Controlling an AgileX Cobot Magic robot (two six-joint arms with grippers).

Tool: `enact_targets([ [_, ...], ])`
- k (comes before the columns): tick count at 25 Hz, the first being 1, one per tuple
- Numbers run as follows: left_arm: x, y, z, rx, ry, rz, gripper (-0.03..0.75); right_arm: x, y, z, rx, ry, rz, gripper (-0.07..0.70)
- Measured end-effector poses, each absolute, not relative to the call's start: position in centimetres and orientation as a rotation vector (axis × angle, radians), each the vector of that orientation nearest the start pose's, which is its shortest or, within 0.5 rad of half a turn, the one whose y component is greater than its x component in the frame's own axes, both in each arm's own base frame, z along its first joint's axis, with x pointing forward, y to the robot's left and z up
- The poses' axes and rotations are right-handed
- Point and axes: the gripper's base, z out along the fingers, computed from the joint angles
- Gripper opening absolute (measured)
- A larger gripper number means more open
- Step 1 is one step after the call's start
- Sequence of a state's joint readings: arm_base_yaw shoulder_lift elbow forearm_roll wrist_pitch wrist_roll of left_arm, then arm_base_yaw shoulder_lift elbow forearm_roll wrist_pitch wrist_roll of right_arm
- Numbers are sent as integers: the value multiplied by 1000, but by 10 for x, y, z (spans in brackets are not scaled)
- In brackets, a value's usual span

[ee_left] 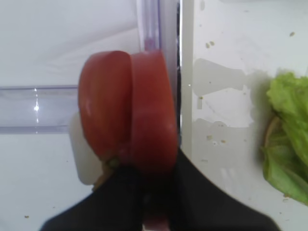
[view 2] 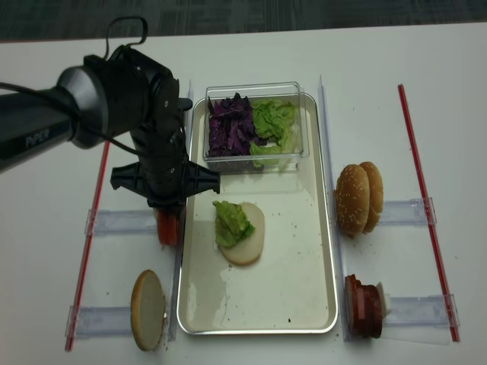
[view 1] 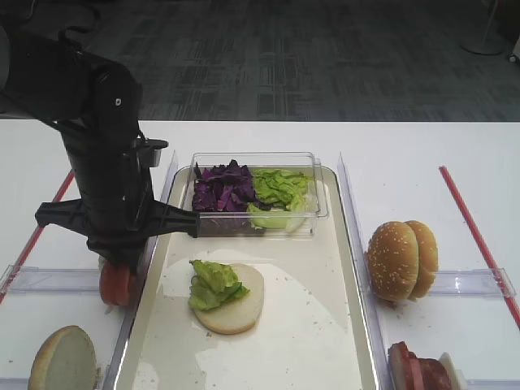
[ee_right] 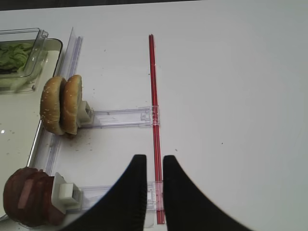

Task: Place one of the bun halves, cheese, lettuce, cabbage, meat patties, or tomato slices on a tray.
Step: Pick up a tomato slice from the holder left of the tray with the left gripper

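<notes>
Left wrist view: left gripper point(ee_left: 155, 211) is clamped on the tomato slices point(ee_left: 129, 124), outside the tray point(ee_left: 190, 96) rim at 9 o'clock. Next: lift, carry toward 3 o'clock.

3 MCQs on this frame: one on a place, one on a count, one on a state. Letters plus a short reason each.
1. Where does the lettuce outside the clear box lie?
A. on the flat bun half on the tray
B. on the table right of the tray
C. on the meat patties

2. How many sesame bun tops stand right of the tray?
A. one
B. two
C. four

3. What is the left gripper doing?
A. open above the box
B. shut on the tomato slices
C. holding a bun half

Answers:
1 A: the green leaf sits on the pale bun half on the tray floor.
2 B: two domes stand side by side.
3 B: the left wrist view shows its jaws closed on the tomato slices.
</notes>
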State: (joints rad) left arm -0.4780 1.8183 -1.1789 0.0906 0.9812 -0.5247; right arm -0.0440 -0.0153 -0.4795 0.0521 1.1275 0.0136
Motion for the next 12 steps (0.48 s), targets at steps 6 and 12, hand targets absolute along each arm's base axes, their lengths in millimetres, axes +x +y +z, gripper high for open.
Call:
enact_targets([
  [6, 301, -148, 184, 4, 3071, 75, 57, -8, 5, 266, 57, 2115, 45, 131],
  [12, 299, -147, 190, 2, 3060, 67, 56, -8, 5, 266, 57, 2115, 45, 131],
])
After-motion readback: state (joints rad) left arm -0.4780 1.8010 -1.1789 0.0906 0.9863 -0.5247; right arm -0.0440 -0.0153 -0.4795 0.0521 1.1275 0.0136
